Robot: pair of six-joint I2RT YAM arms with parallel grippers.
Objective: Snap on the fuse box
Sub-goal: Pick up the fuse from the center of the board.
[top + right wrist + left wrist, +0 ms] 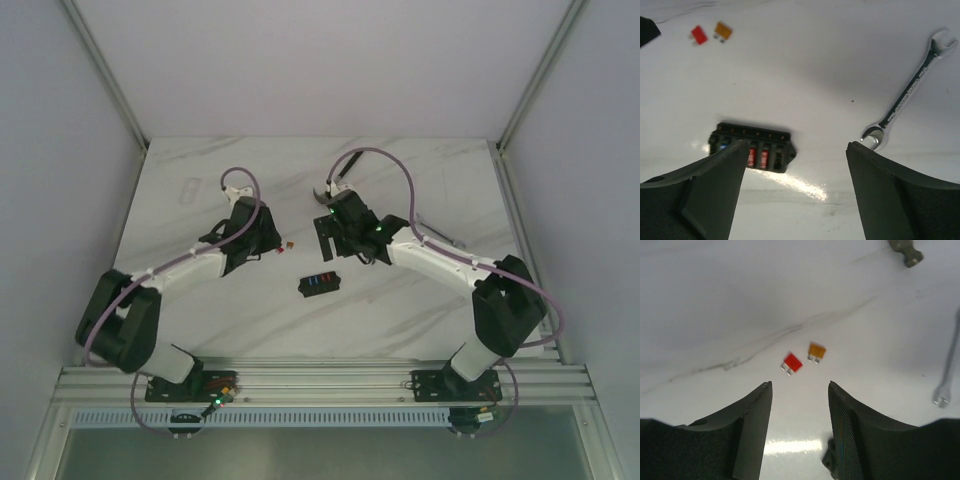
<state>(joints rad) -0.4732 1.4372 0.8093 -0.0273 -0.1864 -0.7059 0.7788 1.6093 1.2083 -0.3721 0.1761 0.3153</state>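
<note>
The fuse box [320,283] lies flat on the table [200,330] at the middle of the top view, fuses facing up; its long axis runs nearly left to right across that frame, the right end tipped slightly toward the top. The right gripper [798,149] hangs just above it in the picture and is the nearer tool; its fingers stand wide apart with nothing between them. In its wrist view the box sits low and left, partly behind the left finger, so the box is off centre toward that finger, its length running across the frame from one finger toward the other. The left gripper [800,386] is also parted and empty (it points at the loose red fuse [792,362] and orange fuse [816,350], not the box); it sits to the upper left of the box. The wrench [910,90] lies well apart at the right wrist view's right.
</note>
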